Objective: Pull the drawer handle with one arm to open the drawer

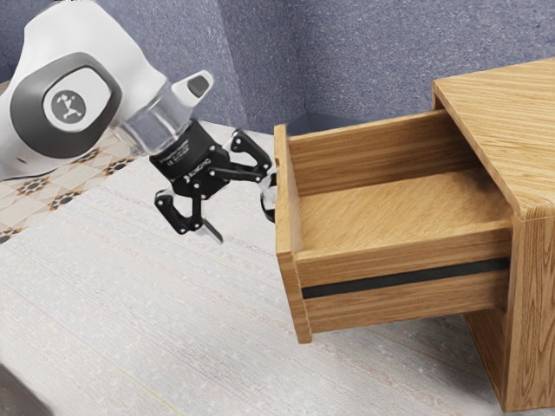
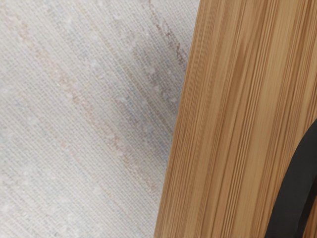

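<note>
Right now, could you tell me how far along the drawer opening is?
Done: the drawer stands well out of the cabinet, its wooden bottom exposed. In hand: the gripper sits open beside the drawer front, one finger close to it, clamped on nothing. Left: probably little; I cannot tell whether the drawer has more travel.
</note>
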{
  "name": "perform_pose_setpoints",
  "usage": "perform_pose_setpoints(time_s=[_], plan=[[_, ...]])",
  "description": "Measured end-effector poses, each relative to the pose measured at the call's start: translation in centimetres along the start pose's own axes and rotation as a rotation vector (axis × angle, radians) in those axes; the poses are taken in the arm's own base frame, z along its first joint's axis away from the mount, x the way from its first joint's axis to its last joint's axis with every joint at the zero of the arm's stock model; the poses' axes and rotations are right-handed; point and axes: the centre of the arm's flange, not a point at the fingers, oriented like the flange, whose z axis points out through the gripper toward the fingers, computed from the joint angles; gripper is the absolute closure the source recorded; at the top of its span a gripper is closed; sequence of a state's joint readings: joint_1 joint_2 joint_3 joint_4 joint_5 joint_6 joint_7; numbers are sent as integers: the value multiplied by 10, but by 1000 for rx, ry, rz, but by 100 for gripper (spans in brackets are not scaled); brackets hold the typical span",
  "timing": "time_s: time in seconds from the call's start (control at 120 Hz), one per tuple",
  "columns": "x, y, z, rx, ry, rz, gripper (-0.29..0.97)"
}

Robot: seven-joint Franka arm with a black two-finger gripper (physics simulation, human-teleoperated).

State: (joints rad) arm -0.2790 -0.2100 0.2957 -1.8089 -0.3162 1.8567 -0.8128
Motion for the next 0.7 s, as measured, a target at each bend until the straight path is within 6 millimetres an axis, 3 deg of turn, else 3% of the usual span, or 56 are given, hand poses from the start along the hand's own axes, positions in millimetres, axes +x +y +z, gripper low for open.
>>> perform_pose_setpoints(time_s=[0.3,0.5,0.617,0.7], plan=[[2,-11,-6,-2,3,-13,0],[-6,-13,-30,-28,28,3,0],[-44,5,-66,9,108,116,0],[-82,27,-86,96,196,258,0]])
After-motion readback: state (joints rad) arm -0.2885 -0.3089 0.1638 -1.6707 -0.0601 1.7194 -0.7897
